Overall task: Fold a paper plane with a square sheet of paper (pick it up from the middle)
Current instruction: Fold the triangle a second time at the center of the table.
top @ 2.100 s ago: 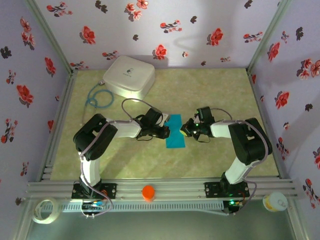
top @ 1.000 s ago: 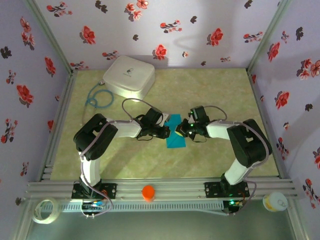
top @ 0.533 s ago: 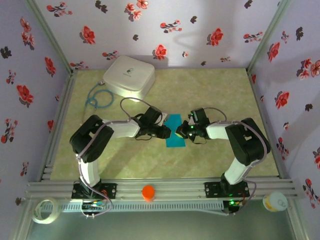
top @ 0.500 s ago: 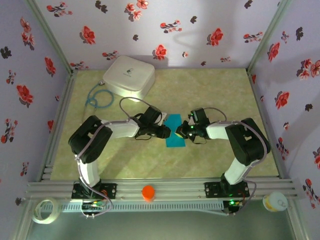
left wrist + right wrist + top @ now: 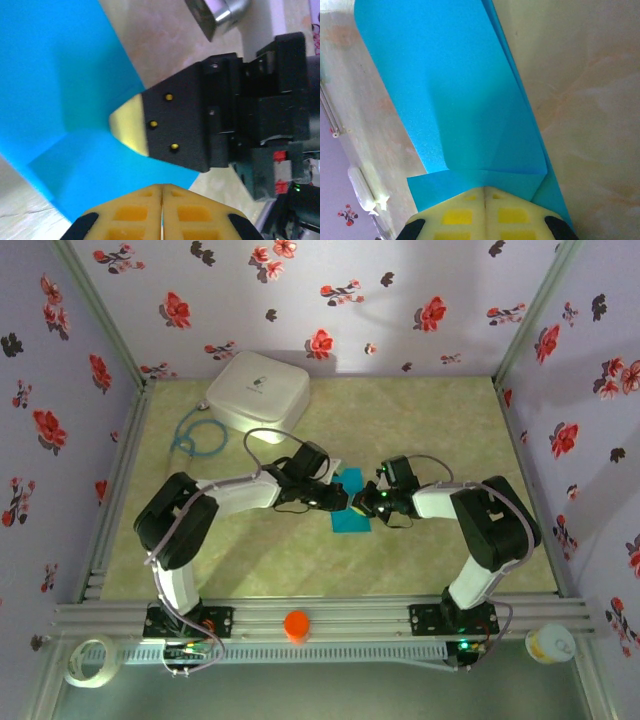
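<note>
Square sheet of paper (image 5: 350, 521), partly folded, lies flat mid-worktop (image 5: 420, 420). Left claw (image 5: 341, 503) reaches in from the left, pads closed together over the paper; right claw (image 5: 362, 507), also closed, seems to pinch the sheet from the right.

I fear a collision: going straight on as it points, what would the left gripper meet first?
Probably the right gripper, its tip on the square sheet of paper just ahead of the left gripper; depth is unclear.

No text, label or number is legible anywhere.
</note>
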### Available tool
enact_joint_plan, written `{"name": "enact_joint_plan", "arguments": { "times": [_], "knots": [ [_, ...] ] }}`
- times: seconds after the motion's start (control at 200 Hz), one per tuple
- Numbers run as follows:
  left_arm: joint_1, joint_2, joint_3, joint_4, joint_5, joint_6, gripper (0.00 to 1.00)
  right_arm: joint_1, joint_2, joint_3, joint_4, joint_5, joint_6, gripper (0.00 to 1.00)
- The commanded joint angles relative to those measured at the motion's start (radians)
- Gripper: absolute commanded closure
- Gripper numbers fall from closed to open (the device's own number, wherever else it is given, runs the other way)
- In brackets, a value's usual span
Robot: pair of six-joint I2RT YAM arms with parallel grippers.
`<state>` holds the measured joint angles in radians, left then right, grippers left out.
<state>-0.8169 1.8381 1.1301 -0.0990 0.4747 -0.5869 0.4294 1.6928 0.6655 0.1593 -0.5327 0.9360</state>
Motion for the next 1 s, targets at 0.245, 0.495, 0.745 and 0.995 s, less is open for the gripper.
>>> {"name": "enact_joint_plan", "arguments": {
  "times": [0.245,0.495,0.745,0.995],
  "knots": [
    [-0.01,0.121,0.057,-0.094,0.17,-0.022,0.94,-0.004,0.013,-0.037,-0.095,0.067,0.005,1.0],
    [-0.01,0.147,0.046,-0.119,0.136,-0.009,0.95,-0.004,0.01,-0.04,-0.096,0.066,0.003,1.0],
    [-0.01,0.142,-0.011,-0.114,0.128,-0.007,0.95,-0.006,0.007,-0.046,-0.107,0.071,-0.005,1.0],
    [-0.011,0.119,-0.068,-0.12,0.11,-0.004,0.95,-0.017,0.007,-0.049,-0.114,0.073,-0.014,1.0]
  ]
}}
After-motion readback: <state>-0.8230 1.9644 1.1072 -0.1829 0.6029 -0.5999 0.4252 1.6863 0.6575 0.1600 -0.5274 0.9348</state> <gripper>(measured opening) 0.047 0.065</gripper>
